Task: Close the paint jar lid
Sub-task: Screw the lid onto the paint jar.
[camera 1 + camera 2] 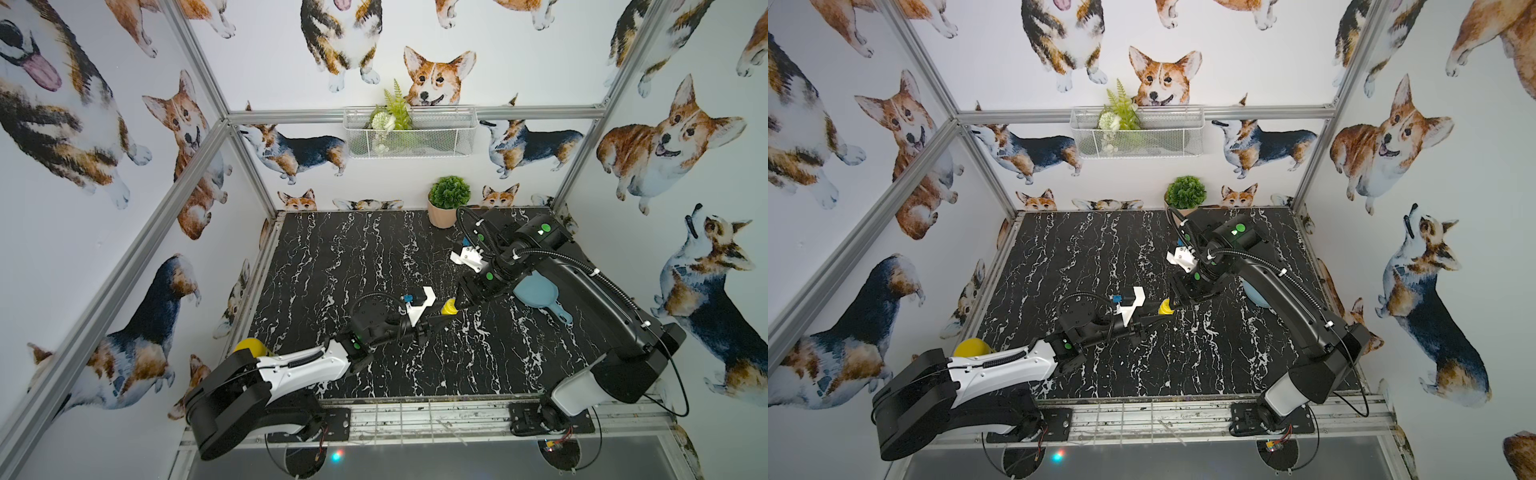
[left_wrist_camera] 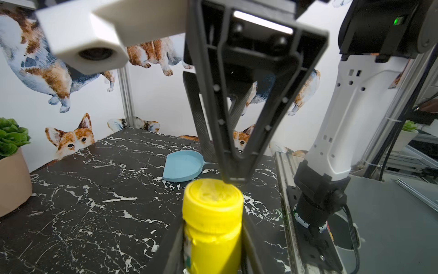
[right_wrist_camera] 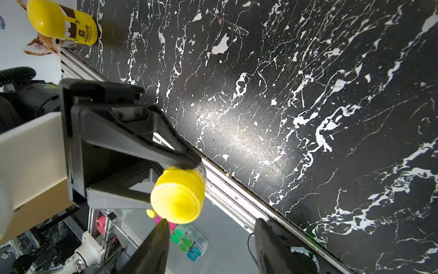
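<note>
The small yellow paint jar (image 2: 213, 246) is held off the black marbled table, and my left gripper (image 2: 213, 239) is shut on its body. The round yellow lid (image 2: 212, 206) sits on top of the jar. In both top views the jar (image 1: 449, 308) (image 1: 1165, 307) hangs near the table's middle, between the two arms. My right gripper (image 3: 211, 227) is open. Its fingers (image 3: 158, 237) stand wide apart, just short of the lid (image 3: 177, 197), with nothing between them. In the left wrist view one right fingertip (image 2: 233, 178) is at the lid's top edge.
A blue scoop (image 1: 536, 293) lies under the right arm. A potted plant (image 1: 446, 205) stands at the back edge. A large yellow-capped bottle (image 1: 249, 347) stands at the front left corner behind the left arm. A box of paint pots (image 3: 187, 239) lies off the table.
</note>
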Motion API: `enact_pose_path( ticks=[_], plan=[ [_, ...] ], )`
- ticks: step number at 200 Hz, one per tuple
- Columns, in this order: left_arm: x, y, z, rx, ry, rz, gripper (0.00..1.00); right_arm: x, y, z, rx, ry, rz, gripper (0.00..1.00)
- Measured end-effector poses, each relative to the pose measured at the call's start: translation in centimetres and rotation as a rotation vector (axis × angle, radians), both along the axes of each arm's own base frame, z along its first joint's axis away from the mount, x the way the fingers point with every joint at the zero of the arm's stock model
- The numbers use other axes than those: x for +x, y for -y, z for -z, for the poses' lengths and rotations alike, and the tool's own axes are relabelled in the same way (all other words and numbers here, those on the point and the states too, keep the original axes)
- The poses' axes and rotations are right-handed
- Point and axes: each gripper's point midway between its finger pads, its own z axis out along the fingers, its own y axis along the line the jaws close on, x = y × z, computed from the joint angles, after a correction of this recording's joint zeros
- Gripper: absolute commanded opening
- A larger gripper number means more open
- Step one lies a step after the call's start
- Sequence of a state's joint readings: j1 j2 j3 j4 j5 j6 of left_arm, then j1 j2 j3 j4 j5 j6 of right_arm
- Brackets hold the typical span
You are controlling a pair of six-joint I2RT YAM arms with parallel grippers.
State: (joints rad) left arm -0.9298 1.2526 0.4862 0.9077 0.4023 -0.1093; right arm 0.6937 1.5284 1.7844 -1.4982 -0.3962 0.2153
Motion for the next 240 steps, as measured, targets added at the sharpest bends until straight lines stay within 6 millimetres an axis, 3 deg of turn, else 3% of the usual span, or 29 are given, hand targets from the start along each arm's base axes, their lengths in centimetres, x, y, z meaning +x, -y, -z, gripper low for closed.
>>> enact_pose_path(
  ticks=[70,141,184,240],
  plan=[
    [-0.8,0.2,-0.1,-0.012,-0.053,0.062,0.24,-1.4,-1.8,-0.2,0.072,0.017,-0.130,0.60],
    [-1.1,0.3,-0.3,-0.009,-0.061,0.082,0.23,-1.2,-1.9,0.7,0.037,0.017,-0.142,0.50],
    [-1.0,0.2,-0.2,-0.004,-0.054,0.069,0.24,-1.3,-2.2,0.6,0.050,0.010,-0.140,0.34],
    [-0.7,0.0,0.3,0.022,-0.044,0.047,0.24,-1.3,-2.5,1.2,0.053,-0.018,-0.116,0.24]
  ],
)
